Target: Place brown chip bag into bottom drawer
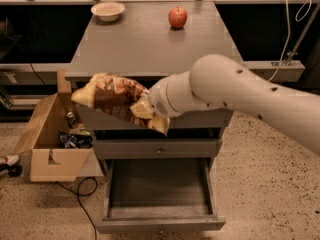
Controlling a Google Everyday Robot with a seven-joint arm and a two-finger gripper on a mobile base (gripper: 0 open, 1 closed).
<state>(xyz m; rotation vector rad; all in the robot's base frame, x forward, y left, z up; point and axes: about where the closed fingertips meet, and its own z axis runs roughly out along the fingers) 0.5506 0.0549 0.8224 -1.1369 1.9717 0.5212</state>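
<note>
The brown chip bag [112, 100], crinkled, dark brown with pale yellow ends, hangs in the air in front of the cabinet's top drawer, tilted with its left end higher. My gripper [146, 113] sits at the end of the white arm [240, 96] and is shut on the bag's right end; the bag and wrist mostly hide the fingers. The bottom drawer [160, 225] is pulled out and open below the bag, and its grey inside shows nothing in it.
The grey cabinet top [145, 44] carries a white bowl [107, 10] and a red apple [177, 17] at the back. The middle drawer [157, 149] is shut. An open cardboard box [52, 154] with clutter stands on the floor at left, with a cable beside it.
</note>
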